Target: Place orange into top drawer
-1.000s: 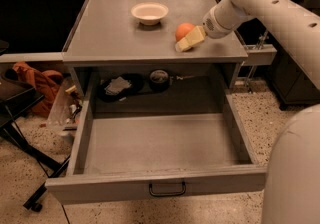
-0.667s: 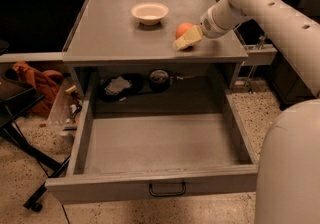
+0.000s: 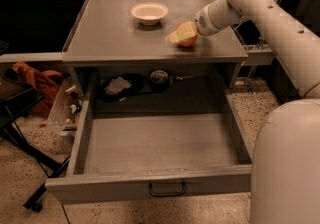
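The orange [image 3: 190, 42] sits on the grey cabinet top [image 3: 120, 38] near its right front edge. My gripper [image 3: 181, 34] comes in from the right on the white arm [image 3: 240, 3] and lies right against the orange, covering its upper left side. The top drawer [image 3: 160, 143] stands pulled fully out below the cabinet top, its grey floor bare, with the dark wire handle [image 3: 167, 189] at the centre of its front panel.
A shallow cream-white bowl [image 3: 149, 13] stands at the back middle of the cabinet top. Dark items and a crumpled packet [image 3: 117, 86] lie in the recess behind the drawer. An orange cloth [image 3: 37, 80] and black stand legs are on the floor at left.
My gripper has moved left and slightly back, from in front of the orange to against its upper left side. The orange and the drawer have stayed where they were.
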Robot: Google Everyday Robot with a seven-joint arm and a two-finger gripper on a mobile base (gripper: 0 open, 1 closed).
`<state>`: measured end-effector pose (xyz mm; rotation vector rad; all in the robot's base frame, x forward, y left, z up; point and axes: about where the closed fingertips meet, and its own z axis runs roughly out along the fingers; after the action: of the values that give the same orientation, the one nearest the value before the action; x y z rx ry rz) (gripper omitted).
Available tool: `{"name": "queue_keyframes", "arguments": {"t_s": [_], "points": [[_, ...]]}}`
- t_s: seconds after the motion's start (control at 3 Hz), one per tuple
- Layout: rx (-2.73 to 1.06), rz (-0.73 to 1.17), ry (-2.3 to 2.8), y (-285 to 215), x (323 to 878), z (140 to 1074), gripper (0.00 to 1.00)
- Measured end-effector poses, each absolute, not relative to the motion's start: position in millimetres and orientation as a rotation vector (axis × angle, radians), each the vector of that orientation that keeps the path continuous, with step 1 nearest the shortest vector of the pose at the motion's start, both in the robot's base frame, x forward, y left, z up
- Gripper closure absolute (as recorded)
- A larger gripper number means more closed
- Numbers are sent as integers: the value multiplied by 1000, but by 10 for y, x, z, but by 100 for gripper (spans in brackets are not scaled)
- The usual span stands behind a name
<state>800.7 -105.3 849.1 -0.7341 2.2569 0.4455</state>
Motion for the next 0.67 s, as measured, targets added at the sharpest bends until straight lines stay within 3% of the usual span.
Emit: {"name": "queue_keyframes", "arguments": {"t_s": [0.67], "points": [[-767,497,2235,-906,8050,8449,42]]}}
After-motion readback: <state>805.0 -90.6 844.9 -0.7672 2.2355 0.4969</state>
